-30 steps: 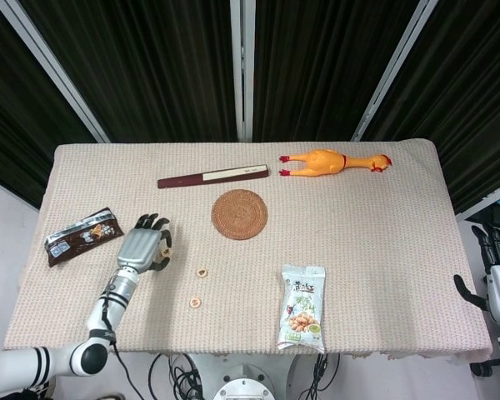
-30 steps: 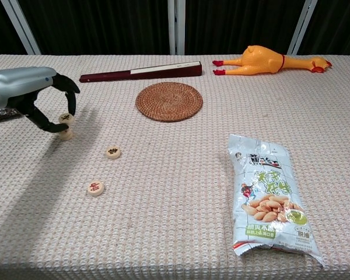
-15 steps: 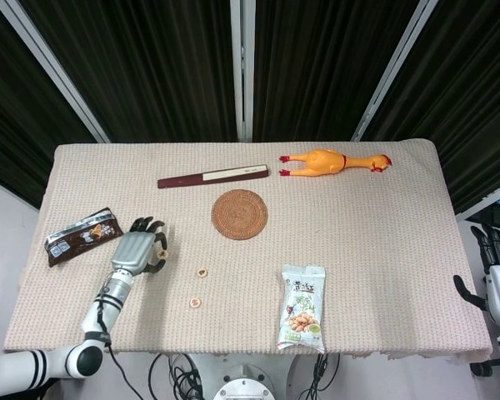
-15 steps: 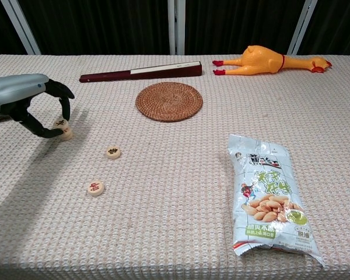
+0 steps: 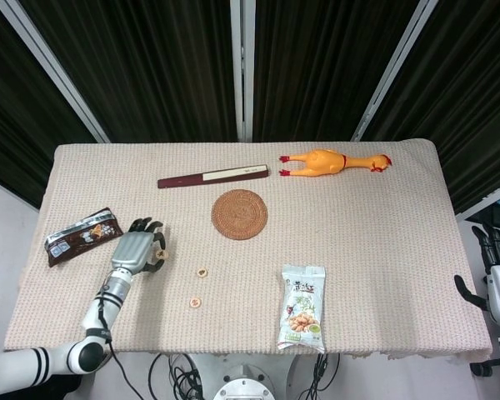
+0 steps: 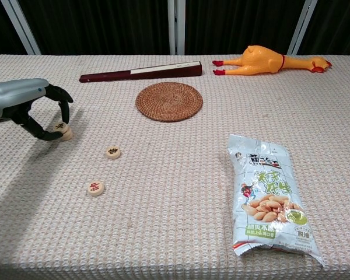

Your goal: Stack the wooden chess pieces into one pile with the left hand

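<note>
Four chess pieces (image 6: 112, 152) (two stacked)

Two chess pieces (image 6: 104, 170) between left robot hand (image 6: 32, 108) and snack bag (image 6: 270, 198); coaster (image 6: 169, 101) behind.

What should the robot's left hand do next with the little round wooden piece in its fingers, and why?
Probably let go of it on top of the piece below. The left hand pinches one chess piece over a second one, while two more lie apart on the cloth nearer the middle. Then it may fetch those.
</note>
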{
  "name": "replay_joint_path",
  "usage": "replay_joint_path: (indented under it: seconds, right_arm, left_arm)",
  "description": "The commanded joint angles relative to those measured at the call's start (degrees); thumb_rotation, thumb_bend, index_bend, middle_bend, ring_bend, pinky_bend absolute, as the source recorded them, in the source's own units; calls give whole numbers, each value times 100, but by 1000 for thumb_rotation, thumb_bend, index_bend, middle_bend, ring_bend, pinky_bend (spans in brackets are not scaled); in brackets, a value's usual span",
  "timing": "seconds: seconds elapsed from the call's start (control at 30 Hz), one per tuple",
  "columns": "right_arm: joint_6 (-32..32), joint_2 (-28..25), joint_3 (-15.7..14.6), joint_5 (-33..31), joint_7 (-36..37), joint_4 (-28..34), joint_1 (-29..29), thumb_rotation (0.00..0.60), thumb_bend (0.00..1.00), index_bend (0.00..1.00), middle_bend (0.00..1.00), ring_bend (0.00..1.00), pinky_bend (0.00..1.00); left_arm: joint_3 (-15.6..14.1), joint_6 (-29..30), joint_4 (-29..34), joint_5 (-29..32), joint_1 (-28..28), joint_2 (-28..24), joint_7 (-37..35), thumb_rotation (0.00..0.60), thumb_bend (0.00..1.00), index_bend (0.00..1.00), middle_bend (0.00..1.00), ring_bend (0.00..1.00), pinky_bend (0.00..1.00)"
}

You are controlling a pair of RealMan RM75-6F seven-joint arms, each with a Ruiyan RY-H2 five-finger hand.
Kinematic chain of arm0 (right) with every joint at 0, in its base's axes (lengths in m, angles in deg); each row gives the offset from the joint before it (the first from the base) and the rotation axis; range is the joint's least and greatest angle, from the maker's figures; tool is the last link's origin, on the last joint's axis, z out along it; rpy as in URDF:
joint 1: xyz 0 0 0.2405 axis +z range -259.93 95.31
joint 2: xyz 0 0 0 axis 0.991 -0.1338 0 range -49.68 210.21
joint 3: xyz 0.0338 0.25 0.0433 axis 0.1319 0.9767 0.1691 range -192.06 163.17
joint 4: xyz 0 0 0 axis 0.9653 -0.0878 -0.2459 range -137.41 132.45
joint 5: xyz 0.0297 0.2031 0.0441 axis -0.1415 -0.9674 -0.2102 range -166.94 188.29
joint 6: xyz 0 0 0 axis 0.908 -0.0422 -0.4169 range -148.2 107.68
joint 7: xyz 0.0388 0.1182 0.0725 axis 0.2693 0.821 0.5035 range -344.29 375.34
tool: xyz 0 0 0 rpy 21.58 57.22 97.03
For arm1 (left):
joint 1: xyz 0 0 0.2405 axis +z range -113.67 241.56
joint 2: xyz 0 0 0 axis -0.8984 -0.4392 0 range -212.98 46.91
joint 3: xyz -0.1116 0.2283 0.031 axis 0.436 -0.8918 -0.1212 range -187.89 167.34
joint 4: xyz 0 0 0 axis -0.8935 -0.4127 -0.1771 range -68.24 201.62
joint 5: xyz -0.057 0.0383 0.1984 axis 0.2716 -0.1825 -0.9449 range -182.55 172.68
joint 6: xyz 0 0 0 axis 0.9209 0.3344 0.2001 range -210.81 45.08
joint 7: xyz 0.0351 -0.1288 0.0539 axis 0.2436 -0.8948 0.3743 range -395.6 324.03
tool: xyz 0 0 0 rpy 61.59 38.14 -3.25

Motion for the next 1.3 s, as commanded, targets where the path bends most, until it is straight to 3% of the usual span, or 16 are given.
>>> replay_joint_path:
  seconds: [0.03,0.9,1.3]
  right_arm:
    - [4,1,6,-12,-8,2,2,600,246,0,0,0,0]
    - [-9,19,42,-80,-47,5,-2,600,246,0,0,0,0]
    - [-44,-4,34,-43,10,16,-23,600,246,0,0,0,0]
  left_arm:
    - [8,-14,-44,-32,1,25,-46,600,294,479,137,0,0]
    - [5,-71,1,-115,6,-10,-99,600,293,415,136,0,0]
    - [-40,204,361,-57,7,-84,328,600,291,392,131,0,0]
